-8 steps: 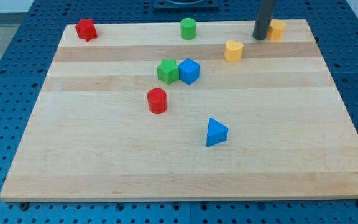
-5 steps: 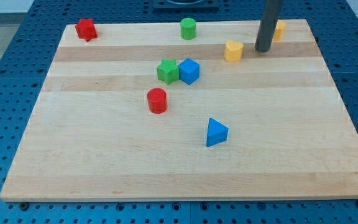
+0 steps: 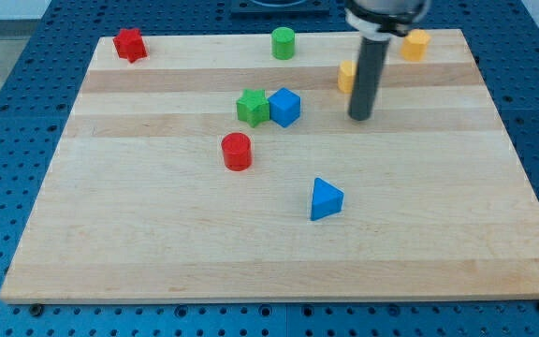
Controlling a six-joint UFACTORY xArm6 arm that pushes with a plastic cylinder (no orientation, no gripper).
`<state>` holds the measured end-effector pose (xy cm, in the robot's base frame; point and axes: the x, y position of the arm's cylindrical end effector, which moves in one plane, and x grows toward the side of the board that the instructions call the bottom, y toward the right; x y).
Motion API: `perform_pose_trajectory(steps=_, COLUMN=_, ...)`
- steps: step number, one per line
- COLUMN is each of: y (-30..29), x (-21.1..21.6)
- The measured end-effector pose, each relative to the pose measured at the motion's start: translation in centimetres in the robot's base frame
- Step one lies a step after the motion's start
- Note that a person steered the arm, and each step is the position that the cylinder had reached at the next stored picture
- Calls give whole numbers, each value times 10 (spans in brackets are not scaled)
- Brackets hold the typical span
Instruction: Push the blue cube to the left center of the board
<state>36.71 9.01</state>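
Moved down-left from the top-right corner, my tip (image 3: 360,119) sits right of the blue cube (image 3: 285,107); apart.

Rod upright, entering from the view's top at about 1 o'clock of board centre, shaft nearly vertical. My tip (image 3: 360,118) rests at board level, at 3 o'clock of the blue cube (image 3: 285,107), apart from it, no contact. Wider collar visible at the rod's upper end.
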Motion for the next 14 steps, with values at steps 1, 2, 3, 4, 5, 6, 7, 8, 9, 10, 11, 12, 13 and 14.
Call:
perform_pose_trajectory(steps=1, y=-29, x=-19)
perform_pose_trajectory(steps=2, y=-40, x=-31)
perform_pose_trajectory(steps=3, y=-41, x=-22)
perform_pose_trajectory(steps=4, y=-41, x=3)
perform_pose_trajectory(steps=5, y=-50, x=11)
perform_pose_trajectory(steps=6, y=-50, x=-9)
perform_pose_trajectory(steps=7, y=-53, x=-54)
perform_pose_trajectory(steps=8, y=-73, x=-52)
perform_pose_trajectory(steps=9, y=-77, x=-30)
perform_pose_trajectory(steps=10, y=-73, x=-18)
perform_pose_trajectory(steps=11, y=-67, x=-11)
perform_pose_trajectory(steps=12, y=-60, x=5)
perform_pose_trajectory(steps=13, y=-60, x=18)
perform_pose_trajectory(steps=14, y=-78, x=18)
